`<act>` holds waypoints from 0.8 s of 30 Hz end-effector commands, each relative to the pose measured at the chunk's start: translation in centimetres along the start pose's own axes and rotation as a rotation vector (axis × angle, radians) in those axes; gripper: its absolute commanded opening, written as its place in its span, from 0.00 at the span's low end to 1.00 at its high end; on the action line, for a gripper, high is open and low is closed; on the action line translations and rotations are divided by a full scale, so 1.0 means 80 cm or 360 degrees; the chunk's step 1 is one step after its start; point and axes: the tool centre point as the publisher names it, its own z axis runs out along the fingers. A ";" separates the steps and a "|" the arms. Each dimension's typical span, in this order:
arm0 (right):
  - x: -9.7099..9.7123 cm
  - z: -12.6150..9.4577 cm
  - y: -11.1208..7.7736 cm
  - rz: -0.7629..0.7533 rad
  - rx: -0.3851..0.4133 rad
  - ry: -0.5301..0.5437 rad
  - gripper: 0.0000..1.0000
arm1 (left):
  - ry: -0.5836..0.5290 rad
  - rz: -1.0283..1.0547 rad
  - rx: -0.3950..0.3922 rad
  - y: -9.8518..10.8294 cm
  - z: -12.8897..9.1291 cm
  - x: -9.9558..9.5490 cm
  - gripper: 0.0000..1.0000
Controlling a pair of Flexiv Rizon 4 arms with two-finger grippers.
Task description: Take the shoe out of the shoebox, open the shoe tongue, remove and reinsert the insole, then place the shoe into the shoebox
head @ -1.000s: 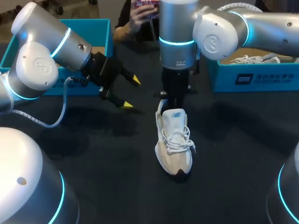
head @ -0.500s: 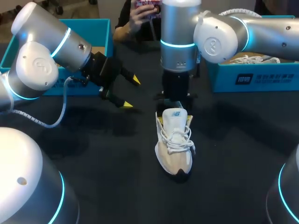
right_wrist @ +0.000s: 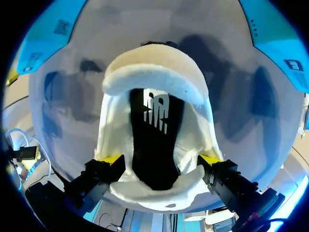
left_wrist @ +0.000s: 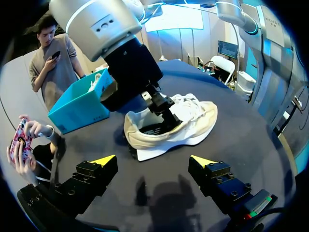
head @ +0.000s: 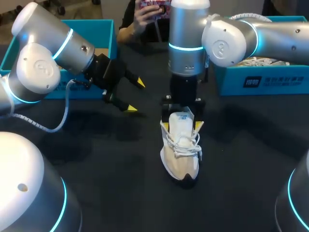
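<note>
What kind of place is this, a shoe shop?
Probably a robot lab, not a shop: a left arm and right arm stand over a dark table, one white shoe and two blue shoeboxes.

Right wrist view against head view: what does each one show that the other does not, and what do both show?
Only the right wrist view looks into the shoe: the black insole with a white print. Only the head view shows the white laces, the left end effector, open above the table, and two blue shoeboxes, the right-hand one holding another shoe. Both show the shoe on the table and the right end effector, its yellow tips on either side of it.
</note>
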 end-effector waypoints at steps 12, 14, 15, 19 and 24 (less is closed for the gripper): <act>0.008 -0.038 -0.040 0.0064 -0.0009 -0.0053 1.00 | 0.0000 0.0000 -0.0005 0.000 0.000 0.000 1.00; 0.009 -0.042 -0.049 0.0089 -0.0016 -0.0065 1.00 | 0.0000 0.0000 -0.0005 0.000 0.000 0.000 1.00; 0.009 -0.045 -0.053 0.0102 -0.0025 -0.0074 1.00 | 0.0000 0.0000 -0.0005 0.000 0.000 0.000 1.00; 0.011 -0.051 -0.067 0.0130 -0.0032 -0.0095 1.00 | 0.0000 0.0000 -0.0005 0.000 0.000 0.000 1.00; 0.017 -0.057 -0.081 0.0146 -0.0017 -0.0129 1.00 | 0.0000 0.0000 -0.0005 0.000 0.000 0.000 1.00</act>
